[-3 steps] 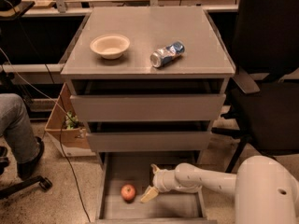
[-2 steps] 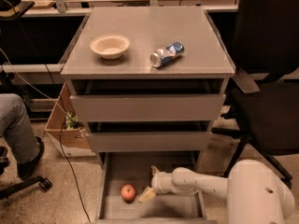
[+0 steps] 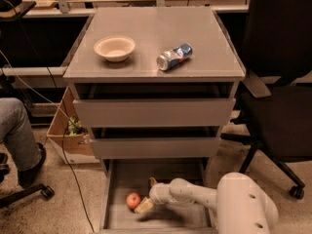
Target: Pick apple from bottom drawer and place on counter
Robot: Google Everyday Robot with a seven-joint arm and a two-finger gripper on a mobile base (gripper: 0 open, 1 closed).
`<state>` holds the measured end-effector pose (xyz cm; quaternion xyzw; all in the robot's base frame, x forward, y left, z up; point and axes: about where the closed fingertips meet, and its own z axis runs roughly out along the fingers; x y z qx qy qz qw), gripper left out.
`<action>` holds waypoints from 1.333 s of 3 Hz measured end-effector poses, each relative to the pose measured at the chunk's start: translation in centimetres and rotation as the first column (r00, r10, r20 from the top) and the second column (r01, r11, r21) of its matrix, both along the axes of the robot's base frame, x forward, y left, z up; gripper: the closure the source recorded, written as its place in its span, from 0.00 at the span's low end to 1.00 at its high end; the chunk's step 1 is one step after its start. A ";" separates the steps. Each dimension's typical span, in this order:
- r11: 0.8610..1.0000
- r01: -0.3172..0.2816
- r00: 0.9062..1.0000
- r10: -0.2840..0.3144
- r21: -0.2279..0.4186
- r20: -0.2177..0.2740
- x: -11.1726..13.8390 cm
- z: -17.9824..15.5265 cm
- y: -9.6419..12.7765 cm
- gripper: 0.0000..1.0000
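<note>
Bowl (image 3: 114, 48): well above the apple (image 3: 133, 200) and slightly left, sitting upright on counter (image 3: 156, 26); not part of the task.

Apple: resting on floor of bottom drawer (image 3: 124, 177), which is pulled out, presumably to allow reach from the front.

Gripper (image 3: 147, 195): just right of the apple, low inside the drawer. Jaws spread wide, lower finger close against the apple's right side; cannot tell if touching. Probably opened to straddle the fruit sideways. Nothing gripped yet.

Can (image 3: 174, 56): well above and right of the apple, lying on its side. Bare counter directly above the apple, between bowl and can, looks suitable for the drop-off.
</note>
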<state>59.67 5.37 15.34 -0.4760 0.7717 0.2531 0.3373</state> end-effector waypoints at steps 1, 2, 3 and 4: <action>0.999 -0.009 0.999 0.011 0.042 -0.048 0.1 -3.5 3.2 0.03; 0.998 -0.011 0.997 0.015 0.059 -0.073 -0.2 -5.1 4.4 0.26; 0.998 -0.011 0.997 0.015 0.059 -0.073 -0.2 -4.7 4.4 0.50; 0.993 -0.031 0.998 0.037 0.111 -0.053 -0.7 -0.9 5.3 0.81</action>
